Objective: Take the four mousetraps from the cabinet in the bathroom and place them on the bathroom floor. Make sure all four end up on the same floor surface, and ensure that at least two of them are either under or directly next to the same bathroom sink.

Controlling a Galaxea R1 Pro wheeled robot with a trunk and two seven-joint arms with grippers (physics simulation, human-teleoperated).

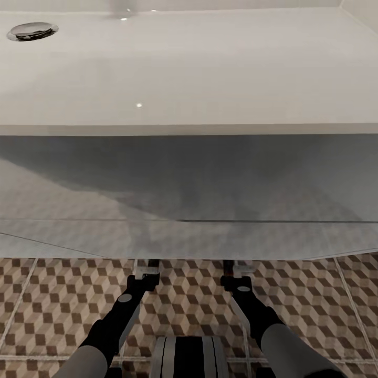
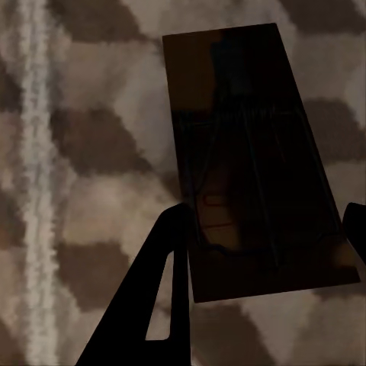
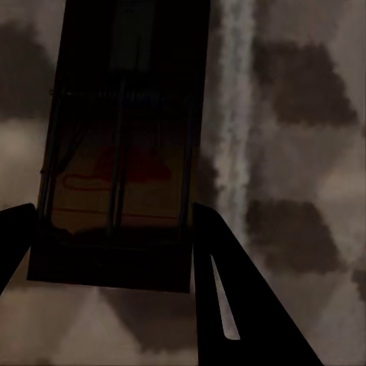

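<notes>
2 dark flat mousetraps, one [image 2: 255, 160] and another [image 3: 122, 145], above the cube-patterned bathroom floor [image 1: 63, 304] before the white sink [image 1: 189, 68]

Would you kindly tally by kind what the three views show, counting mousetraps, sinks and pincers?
Mousetraps: 2, one between the left pincer fingers, one between the right pincer fingers
Sink: 1
Pincers: 2
Total: 5

Sink [image 1: 189, 68] overhangs bathroom floor [image 1: 52, 304]; both arms reach beneath.
</notes>
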